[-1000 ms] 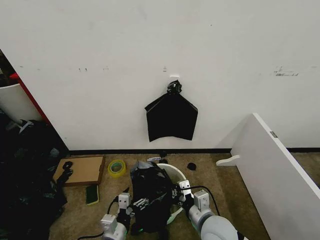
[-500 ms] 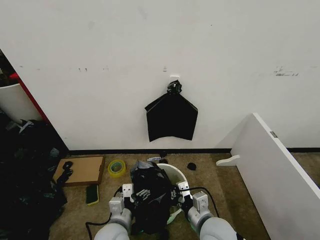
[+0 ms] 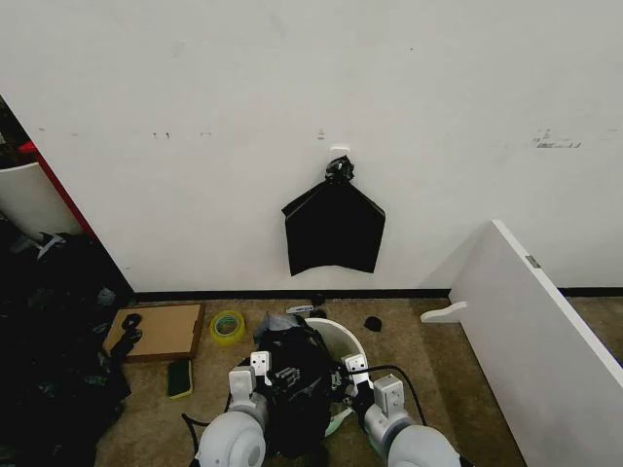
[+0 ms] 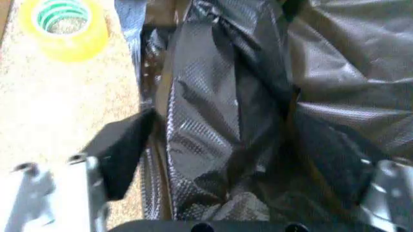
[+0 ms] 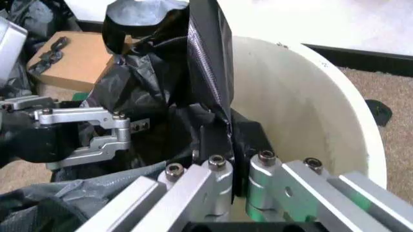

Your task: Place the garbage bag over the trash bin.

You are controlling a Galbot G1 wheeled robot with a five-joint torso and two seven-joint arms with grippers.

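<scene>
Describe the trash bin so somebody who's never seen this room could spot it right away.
Start at the white wall with a flat black bundle hanging on it, then look straight down to the carpet. The trash bin is the round white bucket there, between the yellow tape roll and the slanted white panel. It alone has the garbage bag held over its left side.

The trash bin (image 3: pixel 343 342) stands on the floor (image 3: pixel 438 370) at six o'clock, with the garbage bag (image 3: pixel 292 375) draped over its nine o'clock side. The left claw (image 3: pixel 255 375) and right claw (image 3: pixel 352 375) flank the bag. A tape roll (image 3: pixel 227 326) lies at ten o'clock from the bin, cardboard (image 3: pixel 161 331) beyond it.
</scene>
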